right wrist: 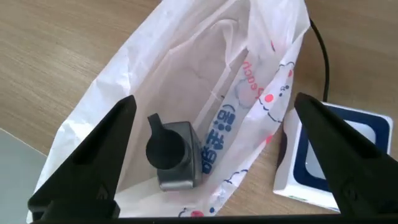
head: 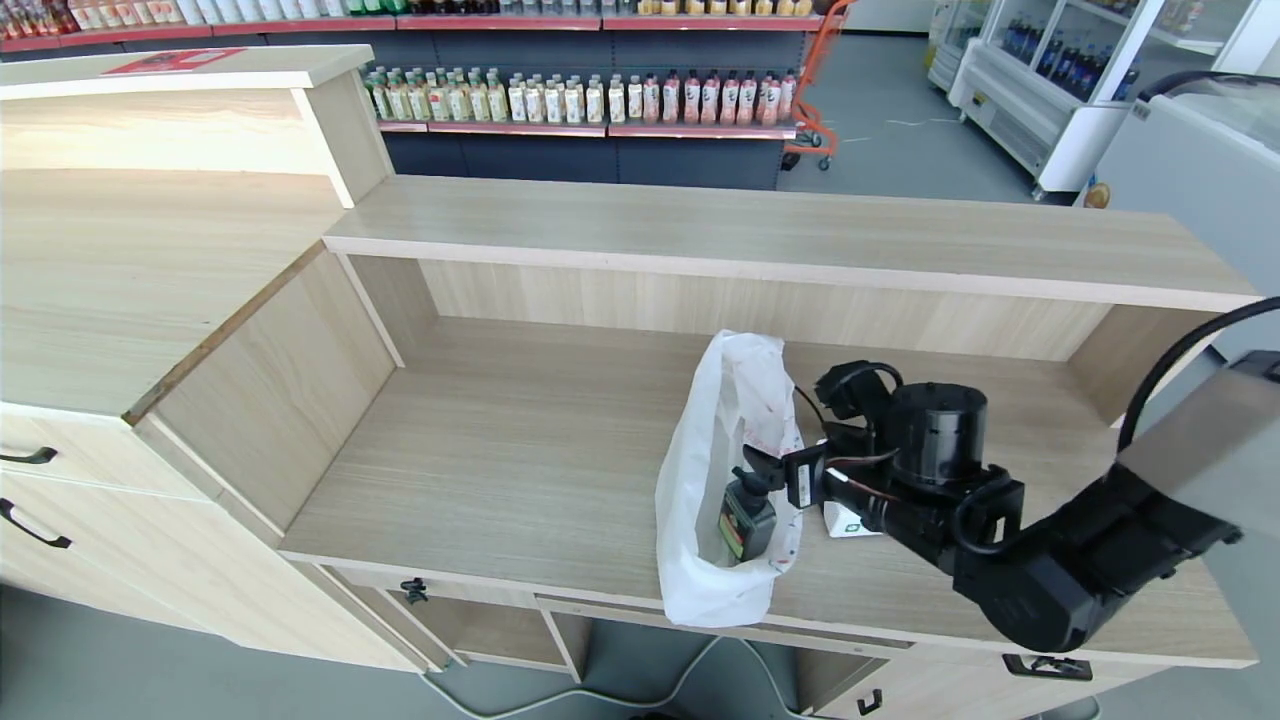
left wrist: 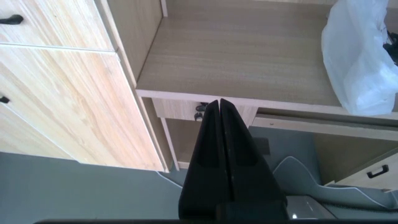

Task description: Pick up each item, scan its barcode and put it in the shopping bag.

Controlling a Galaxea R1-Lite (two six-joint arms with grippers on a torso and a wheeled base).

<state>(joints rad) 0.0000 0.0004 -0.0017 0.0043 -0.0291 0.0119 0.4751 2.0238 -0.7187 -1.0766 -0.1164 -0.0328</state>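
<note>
The shopping bag (head: 715, 500) stands on the lower counter (head: 500, 450), near its front edge and right of the middle; a bottle (head: 747, 518) sits inside it; the scanner (head: 848, 522) rests just beside the bag on its right; the right gripper (head: 768, 468) hangs over the bag's mouth, above the bottle; a raised ledge (head: 760, 235) runs behind the counter, with stocked shelves (head: 590, 100) well behind that; the left gripper (left wrist: 219, 111) is high before the counter's front edge, left of the bag.

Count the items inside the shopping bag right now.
1: a dark bottle with a black cap sits at the bottom of the white shopping bag, below the open right gripper. The bag's folds may hide others.
</note>
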